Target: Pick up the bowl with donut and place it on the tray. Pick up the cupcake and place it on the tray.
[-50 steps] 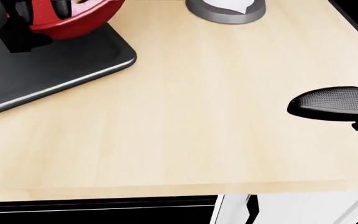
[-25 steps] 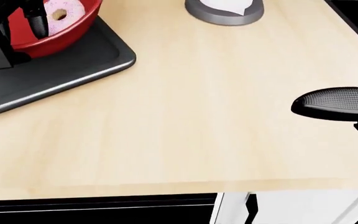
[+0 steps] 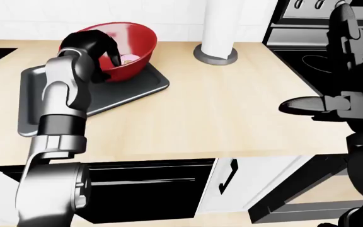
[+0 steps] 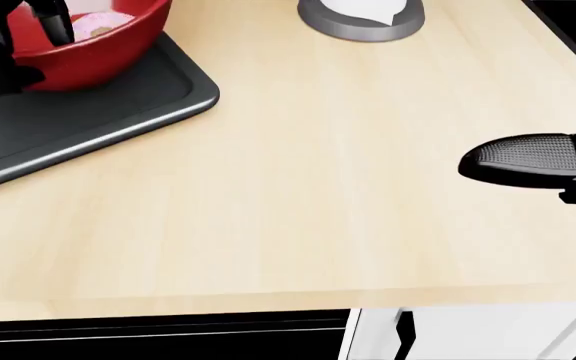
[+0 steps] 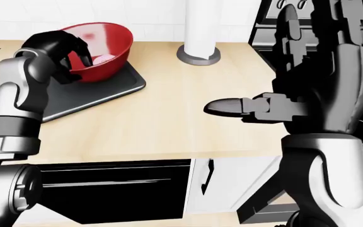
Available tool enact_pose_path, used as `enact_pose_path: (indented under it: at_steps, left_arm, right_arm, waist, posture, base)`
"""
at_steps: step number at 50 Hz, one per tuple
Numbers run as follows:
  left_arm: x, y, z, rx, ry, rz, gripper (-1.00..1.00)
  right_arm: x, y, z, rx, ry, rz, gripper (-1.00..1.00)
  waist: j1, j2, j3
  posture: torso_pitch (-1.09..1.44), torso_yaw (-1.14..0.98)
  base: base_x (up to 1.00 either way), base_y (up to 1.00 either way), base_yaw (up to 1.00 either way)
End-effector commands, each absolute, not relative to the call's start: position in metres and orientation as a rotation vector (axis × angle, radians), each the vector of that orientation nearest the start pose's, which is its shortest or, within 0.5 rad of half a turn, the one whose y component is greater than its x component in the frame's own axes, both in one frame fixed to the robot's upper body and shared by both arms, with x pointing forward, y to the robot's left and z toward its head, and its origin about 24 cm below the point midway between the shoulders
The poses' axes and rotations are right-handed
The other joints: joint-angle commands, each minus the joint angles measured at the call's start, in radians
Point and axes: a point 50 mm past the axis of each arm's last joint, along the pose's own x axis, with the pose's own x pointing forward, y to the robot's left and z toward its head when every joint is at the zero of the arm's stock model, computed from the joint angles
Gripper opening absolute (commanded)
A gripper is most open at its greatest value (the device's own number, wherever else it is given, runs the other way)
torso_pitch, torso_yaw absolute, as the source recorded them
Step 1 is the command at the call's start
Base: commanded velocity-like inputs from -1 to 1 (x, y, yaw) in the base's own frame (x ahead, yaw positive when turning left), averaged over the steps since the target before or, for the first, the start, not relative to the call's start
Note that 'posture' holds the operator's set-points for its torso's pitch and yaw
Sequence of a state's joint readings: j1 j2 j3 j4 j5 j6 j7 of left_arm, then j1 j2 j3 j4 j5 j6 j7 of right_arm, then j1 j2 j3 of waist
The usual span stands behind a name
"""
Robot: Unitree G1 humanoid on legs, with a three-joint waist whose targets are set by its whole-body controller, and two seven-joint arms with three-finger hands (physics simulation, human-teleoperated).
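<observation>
Pale wood runs across most of what I see — the surface fills the head view, with white wall tile along the top of the eye views and a black stove at the upper right. At the upper left sits the dark grey tray, and the red bowl rests on it, tilted a little, with the pink donut showing inside. My left hand has its dark fingers curled over the bowl's near rim, one finger dipping inside, so I read it as gripping the rim. My right hand hangs over the right side of the surface well apart from the tray, fingers spread upward and the thumb sticking out toward the left — wide open, holding nothing. Near the top centre stands a white paper towel roll on a round grey base. Below the surface edge I see a dark opening and a white cabinet door. No cupcake shows in any view.
</observation>
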State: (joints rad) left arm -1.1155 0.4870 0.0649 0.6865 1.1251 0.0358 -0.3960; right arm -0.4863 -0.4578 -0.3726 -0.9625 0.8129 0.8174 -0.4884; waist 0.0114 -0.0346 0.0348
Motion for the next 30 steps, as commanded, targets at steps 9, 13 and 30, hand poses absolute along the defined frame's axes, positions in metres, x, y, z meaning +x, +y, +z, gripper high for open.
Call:
enact_pose_path:
  at_steps: [9,13,30]
  left_arm:
    - [0.394,0.217,0.296,1.453,-0.076,0.138,0.05]
    - [0.389,0.216,0.301,1.448,-0.089,0.141,0.3]
    - [0.36,0.212,0.332,1.314,-0.205,0.166,0.53]
  right_arm:
    - [0.195,-0.187,0.302,0.109,-0.672,-0.035,1.0]
    - [0.195,-0.186,0.303,0.108,-0.672,-0.033,1.0]
    - [0.195,-0.184,0.301,0.103,-0.669,-0.026,1.0]
  waist:
    - [0.001,-0.001,-0.021]
    - [0.0,-0.003,-0.019]
    - [0.001,-0.003,-0.014]
  posture:
    - [0.0,0.0]
    - [0.0,0.0]
    - [0.0,0.0]
  base:
    - [0.0,0.0,0.0]
    - [0.0,0.0,0.0]
    - [0.0,0.0,0.0]
